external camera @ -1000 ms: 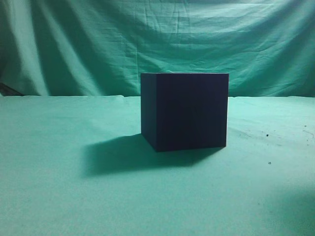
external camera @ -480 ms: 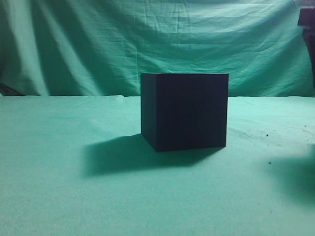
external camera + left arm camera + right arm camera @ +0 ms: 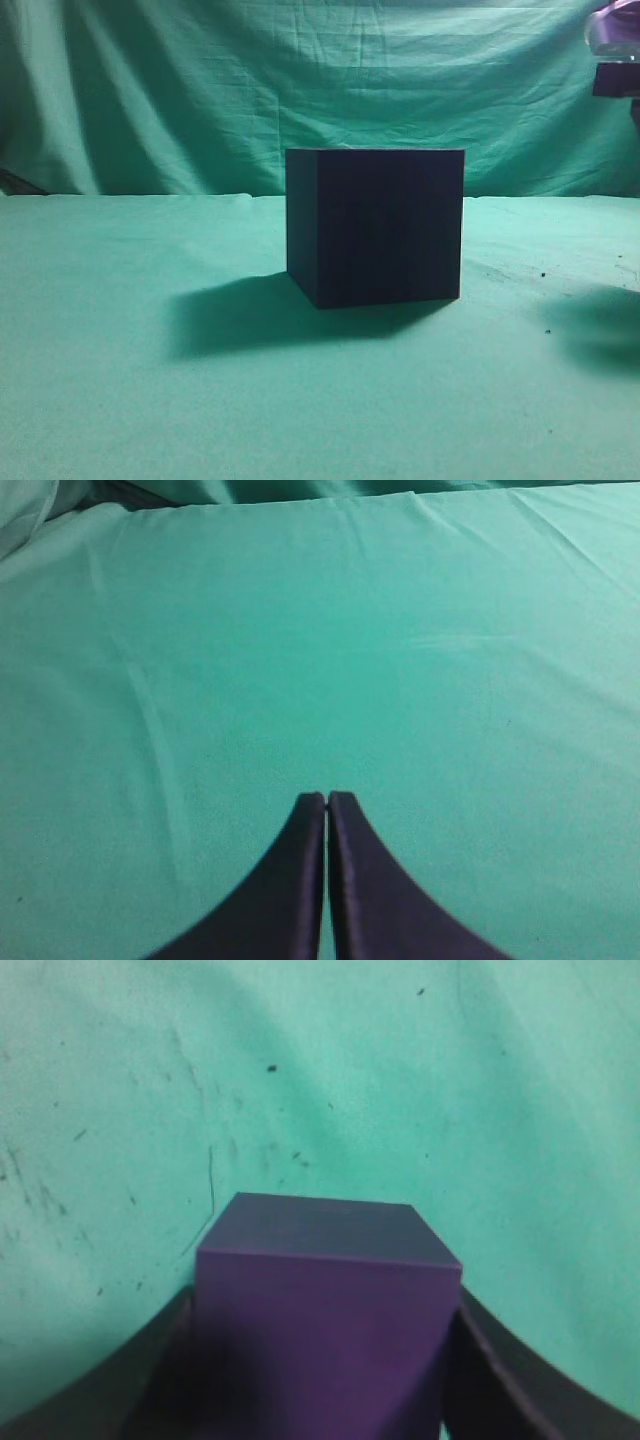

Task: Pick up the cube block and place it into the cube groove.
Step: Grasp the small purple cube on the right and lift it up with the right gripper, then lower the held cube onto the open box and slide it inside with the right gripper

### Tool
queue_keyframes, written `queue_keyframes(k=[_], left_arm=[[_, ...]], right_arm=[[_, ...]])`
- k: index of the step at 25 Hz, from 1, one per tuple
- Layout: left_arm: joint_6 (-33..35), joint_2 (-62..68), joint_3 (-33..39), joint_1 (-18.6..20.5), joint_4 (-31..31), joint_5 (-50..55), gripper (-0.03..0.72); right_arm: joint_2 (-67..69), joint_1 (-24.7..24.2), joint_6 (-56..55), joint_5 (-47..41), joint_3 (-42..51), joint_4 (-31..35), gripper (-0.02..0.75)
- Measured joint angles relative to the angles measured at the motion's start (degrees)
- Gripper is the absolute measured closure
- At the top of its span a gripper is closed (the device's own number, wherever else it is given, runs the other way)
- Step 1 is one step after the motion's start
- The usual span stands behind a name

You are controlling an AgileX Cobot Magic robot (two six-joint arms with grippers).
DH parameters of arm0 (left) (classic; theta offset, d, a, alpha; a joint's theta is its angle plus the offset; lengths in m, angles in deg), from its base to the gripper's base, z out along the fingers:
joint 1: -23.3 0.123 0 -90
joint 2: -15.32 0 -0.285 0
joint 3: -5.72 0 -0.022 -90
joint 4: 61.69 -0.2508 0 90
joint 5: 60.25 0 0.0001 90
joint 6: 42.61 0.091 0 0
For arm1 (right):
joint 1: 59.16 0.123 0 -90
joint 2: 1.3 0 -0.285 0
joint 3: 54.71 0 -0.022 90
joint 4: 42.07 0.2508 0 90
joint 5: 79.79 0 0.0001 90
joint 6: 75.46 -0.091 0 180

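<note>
The cube groove [image 3: 375, 225], a large navy-black box, stands in the middle of the green cloth in the exterior view. The cube block [image 3: 320, 1260], dark purple with flat square faces, shows only in the right wrist view. My right gripper [image 3: 322, 1350] is shut on it, one dark finger [image 3: 120, 1390] on each side, and holds it above the cloth. A part of my right arm [image 3: 612, 50] shows at the top right edge of the exterior view, right of the box and higher than it. My left gripper [image 3: 327, 798] is shut and empty over bare cloth.
The green cloth [image 3: 150, 400] covers the table and hangs as a backdrop behind. The box casts a shadow to its front left. My right arm's shadow [image 3: 600, 330] lies on the cloth at the right edge. Small dark specks mark the cloth at the right.
A part of my right arm has come into the top right corner of the exterior view. Its shadow on the cloth has moved from the bottom right corner up and leftward.
</note>
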Motion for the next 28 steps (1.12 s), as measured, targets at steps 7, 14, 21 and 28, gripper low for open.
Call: queue_keyframes(k=[7,14,21,28], left_arm=[[0.0,0.0,0.0,0.0,0.0,0.0,0.688],[0.0,0.0,0.0,0.0,0.0,0.0,0.688],[0.0,0.0,0.0,0.0,0.0,0.0,0.688],[0.0,0.0,0.0,0.0,0.0,0.0,0.688]], right_arm=[[0.0,0.5,0.4,-9.2,-9.9,0.0,0.321],[-4.2,11.9,2.0,-17.0,-20.8,0.2,0.321],[-1.7,26.4,-2.1,-22.0,-29.1,0.5,0.321],[4.7,32.5,-2.9,-22.0,-32.3,0.7,0.321]])
